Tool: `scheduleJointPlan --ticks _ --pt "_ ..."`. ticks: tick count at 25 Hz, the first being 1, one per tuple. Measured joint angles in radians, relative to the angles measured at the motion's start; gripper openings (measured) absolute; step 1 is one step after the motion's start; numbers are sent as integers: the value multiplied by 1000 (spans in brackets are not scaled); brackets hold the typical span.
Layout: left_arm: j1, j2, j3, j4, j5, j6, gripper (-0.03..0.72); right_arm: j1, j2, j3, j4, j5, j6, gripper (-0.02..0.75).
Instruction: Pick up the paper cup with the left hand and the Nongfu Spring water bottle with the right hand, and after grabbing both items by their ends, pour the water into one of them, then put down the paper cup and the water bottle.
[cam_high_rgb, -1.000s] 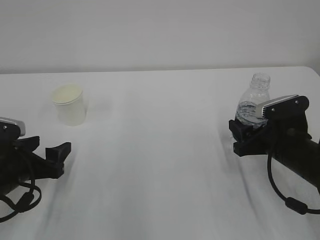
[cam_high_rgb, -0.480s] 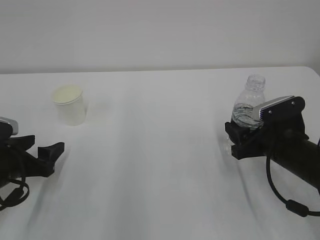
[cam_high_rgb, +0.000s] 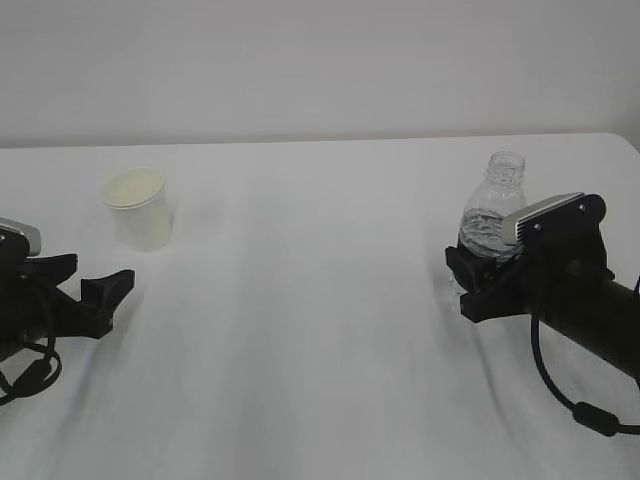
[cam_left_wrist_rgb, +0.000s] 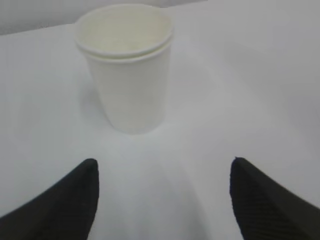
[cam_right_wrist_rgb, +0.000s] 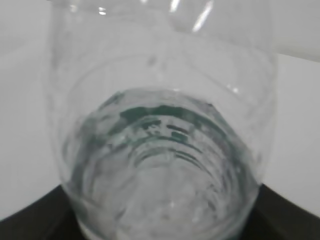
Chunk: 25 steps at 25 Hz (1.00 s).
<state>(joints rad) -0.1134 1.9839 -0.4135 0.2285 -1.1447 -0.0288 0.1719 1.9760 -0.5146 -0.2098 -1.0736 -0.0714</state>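
Observation:
The white paper cup (cam_high_rgb: 137, 208) stands upright on the table at the left; in the left wrist view the paper cup (cam_left_wrist_rgb: 127, 67) is straight ahead of the jaws. My left gripper (cam_high_rgb: 98, 275) sits low, just short of the cup, open with nothing between its fingers (cam_left_wrist_rgb: 163, 165). On the right, my right gripper (cam_high_rgb: 466, 280) is shut on the lower body of the uncapped Nongfu Spring water bottle (cam_high_rgb: 492, 215), which leans slightly right. The bottle (cam_right_wrist_rgb: 160, 125) fills the right wrist view, with water (cam_right_wrist_rgb: 160, 195) in its lower part and the green label showing through it.
The white table (cam_high_rgb: 320, 330) runs back to a pale wall. Its far right corner (cam_high_rgb: 625, 140) lies to the right of the bottle. A black cable (cam_high_rgb: 560, 395) loops under the right arm.
The left gripper has edged forward, toward the cup. The right gripper has shifted left, and the bottle has moved with it and now leans slightly.

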Motion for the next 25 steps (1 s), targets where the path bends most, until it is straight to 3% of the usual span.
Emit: scheduleJointPlan --ticks 25 --pt "2 109 -208 -20 0 -25 588 0 0 0 0 0 0 491"
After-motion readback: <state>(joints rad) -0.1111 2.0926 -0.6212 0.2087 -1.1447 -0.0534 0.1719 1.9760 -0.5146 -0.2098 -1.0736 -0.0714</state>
